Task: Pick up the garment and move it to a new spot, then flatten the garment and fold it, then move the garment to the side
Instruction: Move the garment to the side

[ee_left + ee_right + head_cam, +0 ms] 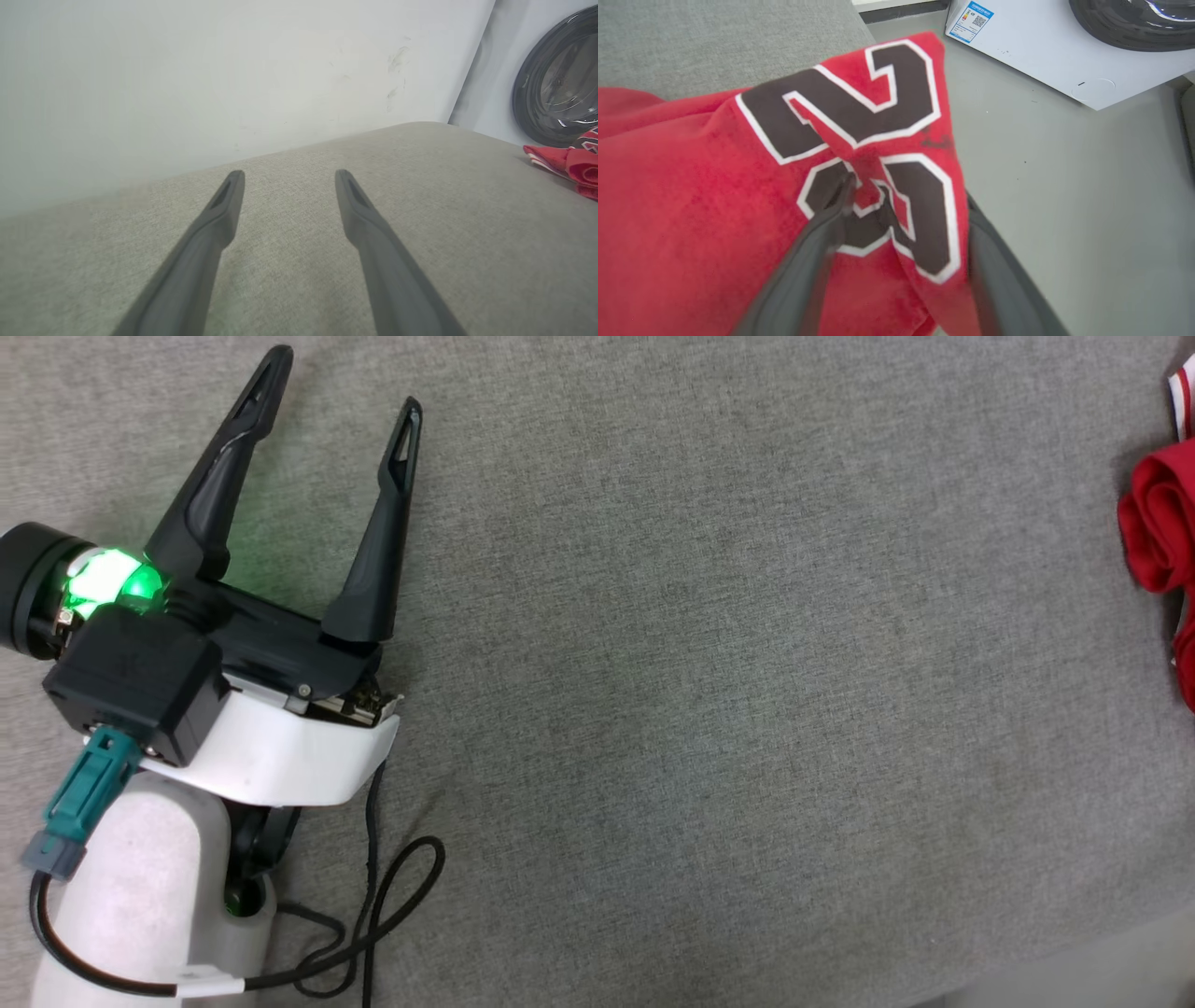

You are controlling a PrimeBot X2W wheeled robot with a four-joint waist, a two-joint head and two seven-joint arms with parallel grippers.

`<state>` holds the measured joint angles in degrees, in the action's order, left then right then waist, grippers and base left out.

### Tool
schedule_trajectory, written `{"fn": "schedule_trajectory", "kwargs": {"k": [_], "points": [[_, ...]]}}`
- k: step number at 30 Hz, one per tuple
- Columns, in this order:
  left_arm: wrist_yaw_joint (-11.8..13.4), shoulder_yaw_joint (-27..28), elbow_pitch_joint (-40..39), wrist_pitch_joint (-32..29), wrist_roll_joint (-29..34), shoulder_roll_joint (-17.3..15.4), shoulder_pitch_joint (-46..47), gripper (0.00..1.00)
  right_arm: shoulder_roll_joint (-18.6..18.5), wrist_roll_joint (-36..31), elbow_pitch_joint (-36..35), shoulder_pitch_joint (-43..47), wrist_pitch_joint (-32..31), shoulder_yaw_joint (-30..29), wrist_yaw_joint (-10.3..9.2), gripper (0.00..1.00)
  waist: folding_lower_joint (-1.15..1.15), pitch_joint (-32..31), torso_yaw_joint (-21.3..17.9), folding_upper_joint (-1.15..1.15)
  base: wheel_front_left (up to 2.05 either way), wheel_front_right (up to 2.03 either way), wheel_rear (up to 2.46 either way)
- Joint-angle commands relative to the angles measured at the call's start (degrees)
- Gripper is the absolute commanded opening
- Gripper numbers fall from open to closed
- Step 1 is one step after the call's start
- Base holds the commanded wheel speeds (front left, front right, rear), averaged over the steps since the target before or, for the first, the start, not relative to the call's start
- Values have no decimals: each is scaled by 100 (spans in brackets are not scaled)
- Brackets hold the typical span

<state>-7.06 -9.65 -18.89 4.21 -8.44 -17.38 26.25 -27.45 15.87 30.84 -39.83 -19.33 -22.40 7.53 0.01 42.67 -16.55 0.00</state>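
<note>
Stretching across the head view is a grey woven surface (747, 709), soft-looking and bare over most of its width. In the left wrist view it ends at a pale, scuffed wall (187, 70). Beside the surface's far corner stands one white appliance (1041, 56) with a dark round door and one blue-and-white label (969, 21). A smooth grey floor (1064, 210) lies below it.

One garment (691, 210) is present, a red jersey with a black, white-outlined "23". It lies bunched at the right edge of the surface in the head view (1158, 532), well apart from the left arm.

Two grippers appear, each with two dark fingers. The left gripper (344, 381) sits over bare surface with its fingers spread wide and nothing between them. One green light (112, 581) glows at its wrist, and one black cable (373, 915) loops beside the forearm. The right gripper (908, 191) has its fingers standing apart, with a raised fold of the jersey bearing the two digits lying between them, not pinched.
</note>
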Motion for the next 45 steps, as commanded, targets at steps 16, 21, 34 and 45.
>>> {"fn": "schedule_trajectory", "kwargs": {"k": [16,21,34,45], "points": [[224,-107,1011,636,-342,373,-760,100,54,-1340,756,328,2443,-678,-8,100,-1,-1511,259,0,0,0,0],[328,-115,1334,773,-466,556,-981,100,272,-1140,564,743,2858,-545,-8,100,-1,-1953,386,0,0,0,0],[484,-136,2149,1025,-647,833,-1699,100,1535,-1053,-1179,2528,2994,36,-8,100,-1,-3121,837,0,0,0,0],[676,143,2493,1090,-750,862,-2128,100,2371,-1111,-2928,3761,2403,921,-8,100,-1,-3663,1330,0,0,0,0]]}}
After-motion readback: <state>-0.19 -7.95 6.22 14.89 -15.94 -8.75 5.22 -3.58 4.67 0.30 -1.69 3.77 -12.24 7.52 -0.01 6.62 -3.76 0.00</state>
